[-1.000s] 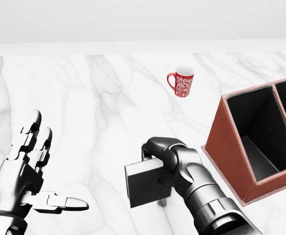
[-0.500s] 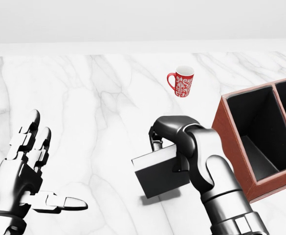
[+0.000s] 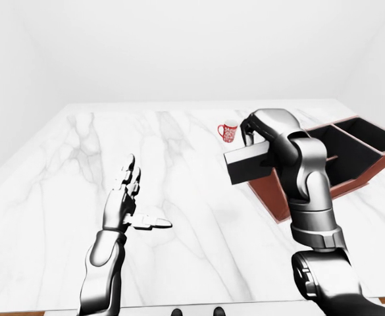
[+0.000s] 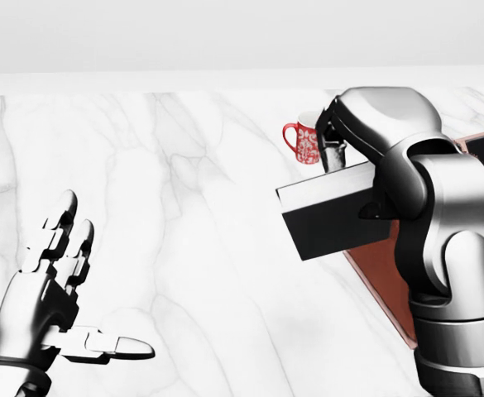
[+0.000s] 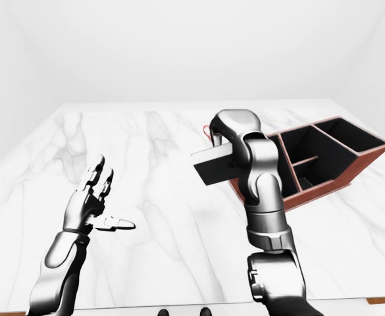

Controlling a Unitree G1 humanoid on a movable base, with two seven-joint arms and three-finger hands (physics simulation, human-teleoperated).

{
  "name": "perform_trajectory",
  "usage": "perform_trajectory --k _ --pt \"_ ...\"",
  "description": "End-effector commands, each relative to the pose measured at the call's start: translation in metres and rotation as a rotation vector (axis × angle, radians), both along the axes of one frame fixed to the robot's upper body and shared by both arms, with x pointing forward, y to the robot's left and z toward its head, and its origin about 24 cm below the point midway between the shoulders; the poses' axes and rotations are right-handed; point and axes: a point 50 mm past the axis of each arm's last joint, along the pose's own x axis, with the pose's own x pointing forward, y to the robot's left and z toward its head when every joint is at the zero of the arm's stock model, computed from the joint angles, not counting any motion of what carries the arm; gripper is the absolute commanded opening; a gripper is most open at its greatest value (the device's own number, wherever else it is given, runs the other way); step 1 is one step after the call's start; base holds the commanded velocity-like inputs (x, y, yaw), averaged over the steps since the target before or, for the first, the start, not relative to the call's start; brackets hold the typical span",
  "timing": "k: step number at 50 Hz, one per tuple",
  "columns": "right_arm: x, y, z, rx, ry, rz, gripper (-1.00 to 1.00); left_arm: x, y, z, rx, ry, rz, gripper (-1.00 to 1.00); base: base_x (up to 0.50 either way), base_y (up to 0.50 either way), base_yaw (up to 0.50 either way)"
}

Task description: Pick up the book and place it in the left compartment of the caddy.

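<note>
A black book (image 4: 333,217) with a white page edge hangs tilted above the marble table, beside the left wall of the caddy. My right hand (image 4: 336,154) is shut on its top edge, with the fingers curled over it. The red-brown caddy (image 5: 350,172) with black compartments stands at the right. In the head view my right arm covers most of its left compartment, and only a strip of its outer wall (image 4: 384,277) shows. My left hand (image 4: 55,310) is open at the lower left, holding nothing.
A red patterned mug (image 3: 228,131) stands on the marble table (image 3: 179,171) just beyond the book, partly hidden behind my right hand in the head view. The table's near edge runs along the bottom of the eye views.
My right arm has lifted the book off the table and carried it up and to the right, to the caddy's left wall. The left hand has barely moved.
</note>
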Motion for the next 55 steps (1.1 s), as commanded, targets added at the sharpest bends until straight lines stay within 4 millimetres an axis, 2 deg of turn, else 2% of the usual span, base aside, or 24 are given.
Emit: perform_trajectory --k 1,11,18,21,24,30,42,47,52,55 --pt "-0.007 -0.035 0.051 0.002 -0.159 -0.076 -1.00 -0.001 -0.002 -0.001 0.007 0.007 -0.006 1.00 0.00 0.00 0.00" --pt "-0.003 -0.061 0.065 0.028 -0.153 -0.105 -1.00 0.001 -0.002 -0.004 0.010 0.018 -0.008 1.00 0.00 0.00 0.00" --pt "0.003 -0.085 0.074 0.081 -0.124 -0.136 -1.00 0.001 -0.003 -0.005 0.012 0.022 -0.009 1.00 0.00 0.00 0.00" --pt "0.007 -0.094 0.072 0.118 -0.087 -0.145 -1.00 0.001 -0.003 -0.005 0.012 0.023 -0.011 1.00 0.00 0.00 0.00" --pt "0.014 -0.102 0.062 0.144 -0.026 -0.164 -1.00 0.000 -0.004 -0.005 0.013 0.023 -0.012 1.00 0.00 0.00 0.00" --pt "0.020 -0.103 0.057 0.181 0.013 -0.149 -1.00 0.000 -0.005 -0.006 0.014 0.025 -0.013 1.00 0.00 0.00 0.00" --pt "0.030 -0.120 0.048 0.259 -0.046 -0.212 -1.00 -0.001 -0.005 -0.005 0.017 0.021 -0.016 1.00 0.00 0.00 0.00" --pt "0.030 -0.129 0.055 0.283 -0.099 -0.239 -1.00 -0.001 -0.005 -0.005 0.017 0.022 -0.015 1.00 0.00 0.00 0.00" --pt "0.023 -0.144 0.074 0.280 -0.174 -0.274 -1.00 0.000 -0.006 -0.006 0.018 0.027 -0.017 1.00 0.00 0.00 0.00" --pt "0.021 -0.148 0.075 0.268 -0.179 -0.290 -1.00 -0.001 -0.006 -0.006 0.018 0.027 -0.017 1.00 0.00 0.00 0.00"
